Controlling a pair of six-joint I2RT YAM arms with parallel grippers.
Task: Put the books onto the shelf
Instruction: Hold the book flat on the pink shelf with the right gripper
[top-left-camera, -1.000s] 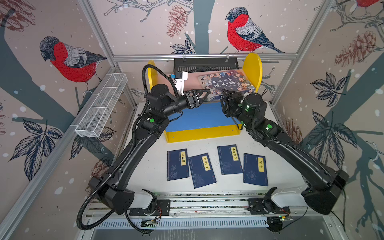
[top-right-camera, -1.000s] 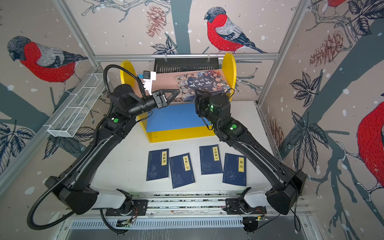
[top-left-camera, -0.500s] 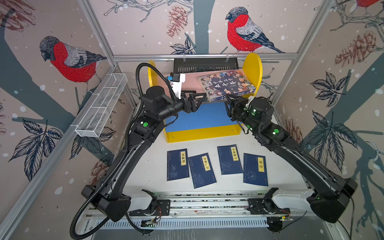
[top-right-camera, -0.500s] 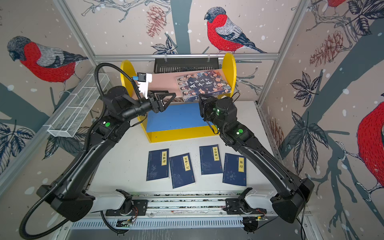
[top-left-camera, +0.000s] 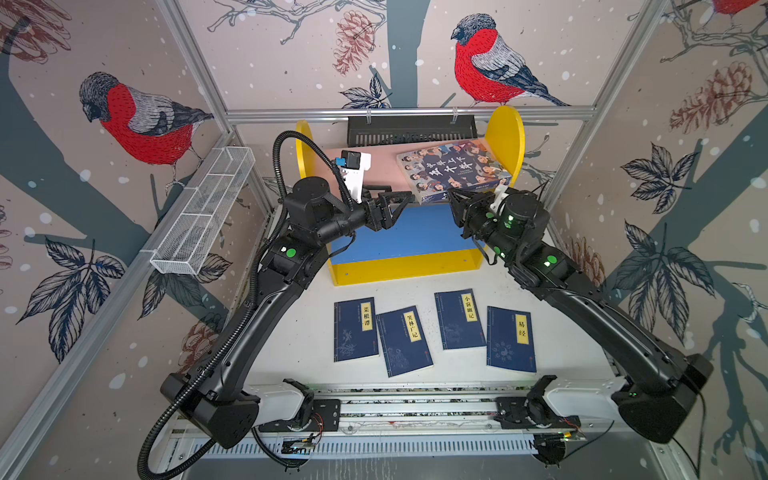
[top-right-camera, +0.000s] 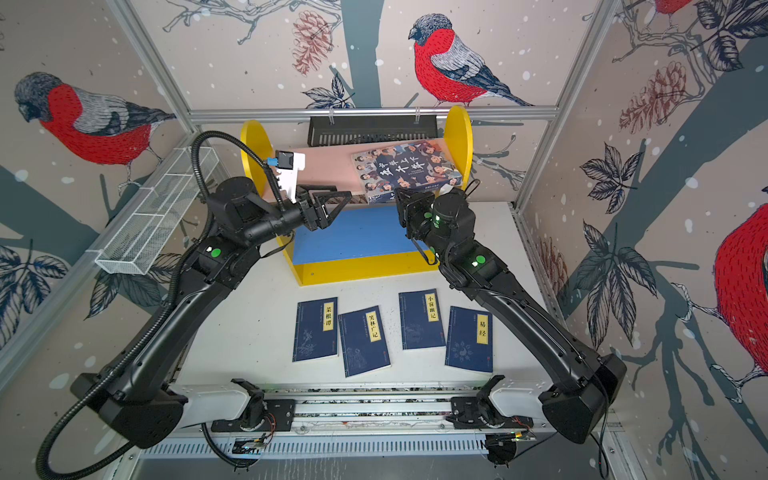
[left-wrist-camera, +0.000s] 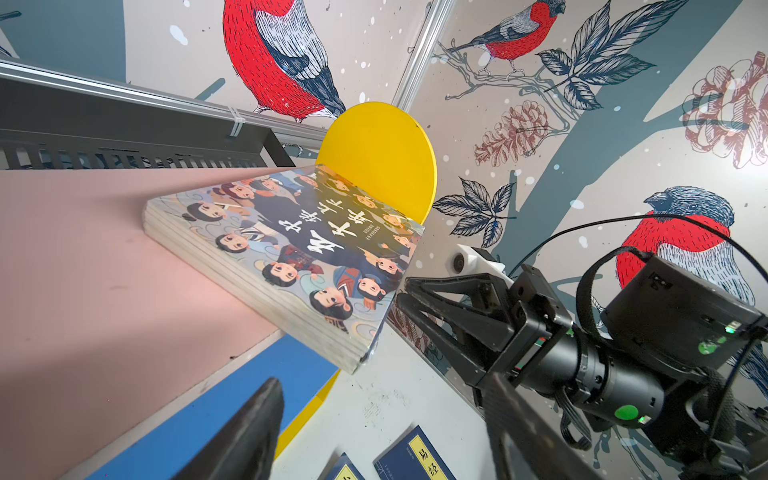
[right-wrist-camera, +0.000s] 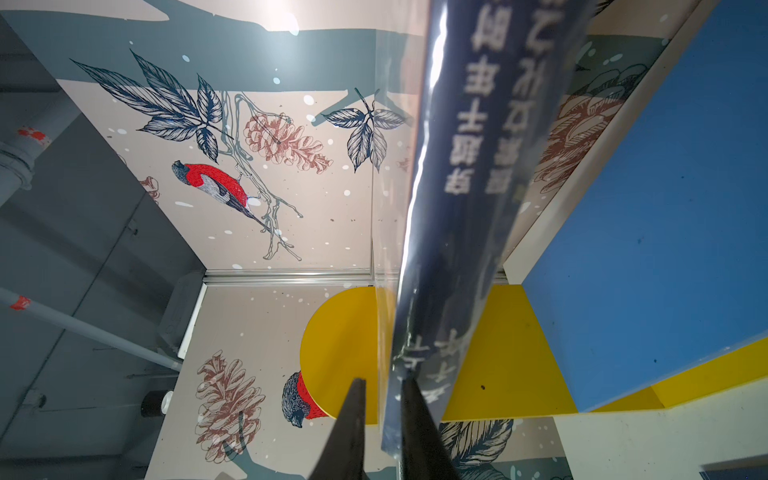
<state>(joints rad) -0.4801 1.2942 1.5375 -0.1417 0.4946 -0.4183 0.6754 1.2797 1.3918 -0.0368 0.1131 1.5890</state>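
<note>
1. Wire basket (top-left-camera: 199, 216): white mesh, mounted well left of the shelf (top-left-camera: 407, 270).
2. Left gripper (top-left-camera: 409, 197): jaws wide, empty; at the front edge of the shelf's pink upper board (top-left-camera: 382, 166), near mid-shelf.
3. Navy books (top-left-camera: 459, 320): four, flat, labels up, in a row on the table (top-left-camera: 291, 332) before the shelf.
4. Cartoon-cover book (top-left-camera: 453, 170): flat on the shelf's pink upper board, right end, near corner overhanging the front edge.
5. Right gripper (top-left-camera: 451, 193): at the shelf's front right, jaws narrow, tips at the cartoon-cover book's spine, partway along; whether they pinch it cannot be told.
</note>
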